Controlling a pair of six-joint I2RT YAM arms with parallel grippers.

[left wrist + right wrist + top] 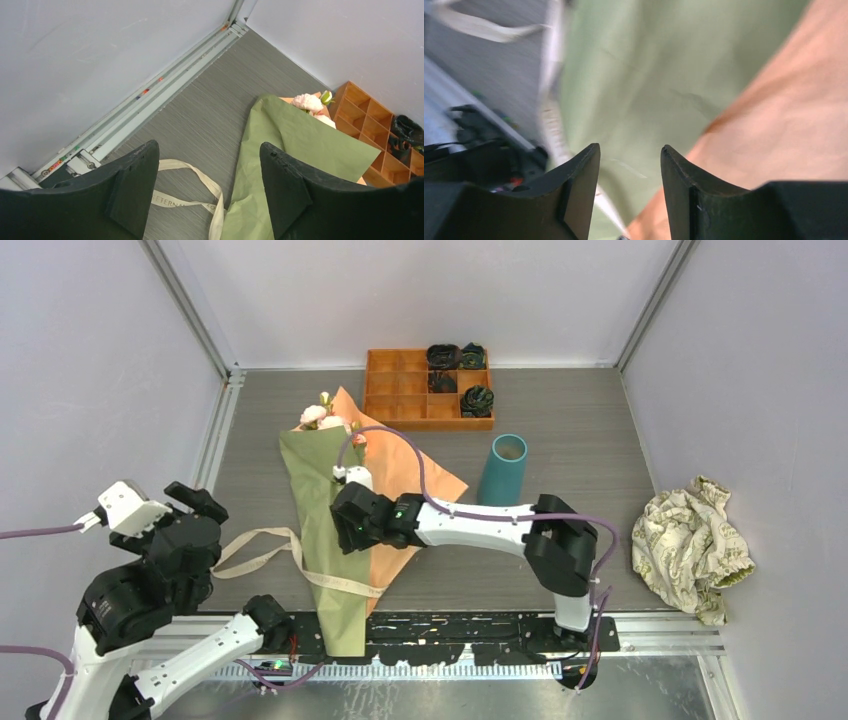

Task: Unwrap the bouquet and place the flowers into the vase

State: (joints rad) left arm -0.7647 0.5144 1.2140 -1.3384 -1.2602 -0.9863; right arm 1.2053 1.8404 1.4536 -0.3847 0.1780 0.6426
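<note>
The grey table (600, 430) fills the middle of the top view. Left of centre on it lies the bouquet (318, 490), a long olive-green paper cone. Its narrow end is at the lower middle of the frame, over the near edge rail, and its wide end is up near the tray. Peach-orange lining paper (420, 475) spreads out to its right.

The right arm reaches in from the lower right toward the left. The right gripper (630, 150) hangs over the cone's middle, where green meets orange. In the right wrist view its 2 fingers stand partly apart, released, with blurred paper and a piece of the cream ribbon beyond the gap.

The left arm is folded at the lower left of the frame, clear of the bouquet. The left gripper (207, 147) is spread wide and grasps nothing. In its wrist view, ribbon and bare table show between the 2 fingers.

A crumpled floral cream cloth (690, 540) sits at the right edge. The orange compartmented tray (400, 422) is at upper centre, with dark rolled bundles (477, 400) in its right-hand cells. The teal vase (503, 475) stands upright just right of the orange paper, below the tray.

A cream ribbon (255, 545) loops on the table left of the cone and crosses its lower part. The flowers (318, 416), pink blooms, poke from the cone's wide end, just beside the tray's lower left corner.
</note>
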